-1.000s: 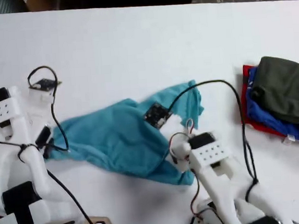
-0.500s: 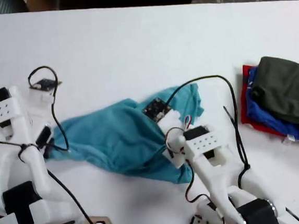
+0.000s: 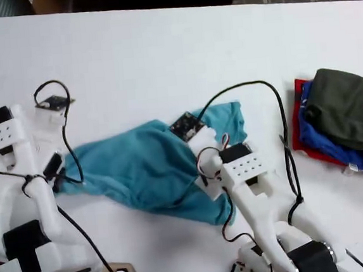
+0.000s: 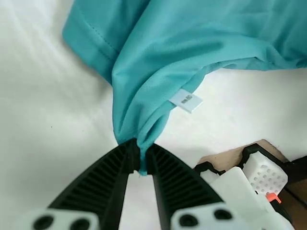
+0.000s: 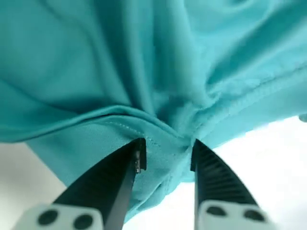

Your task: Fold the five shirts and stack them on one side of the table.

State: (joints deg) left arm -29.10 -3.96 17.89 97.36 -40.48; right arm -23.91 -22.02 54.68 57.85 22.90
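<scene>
— What's the left claw [image 4: 139, 160] doing?

— It's closed tight on the teal shirt [image 4: 192, 43]. A narrow bunch of cloth is pinched right at the tips of its black fingers [image 4: 103, 187], and the fabric fans out from there. A small white label [image 4: 186, 101] hangs from the fold just beyond the grip.

— And the right claw [image 5: 165, 153]?

— Its fingers stand apart, one on each side of a stitched hem of the same shirt. Cloth lies between the tips, but they haven't closed on it.

— Where does the shirt lie?

— Crumpled across the middle of the white table [image 3: 162, 55], stretched between the two arms. One end is drawn to a point at the left arm, and the other end, wider and rumpled, sits under the right arm's wrist.

— Anything else on the table?

— A stack of folded shirts [image 3: 349, 121] near the edge on the right arm's side, well apart from the teal one. Dark green is on top, blue is under it, and red shows at the bottom.
</scene>
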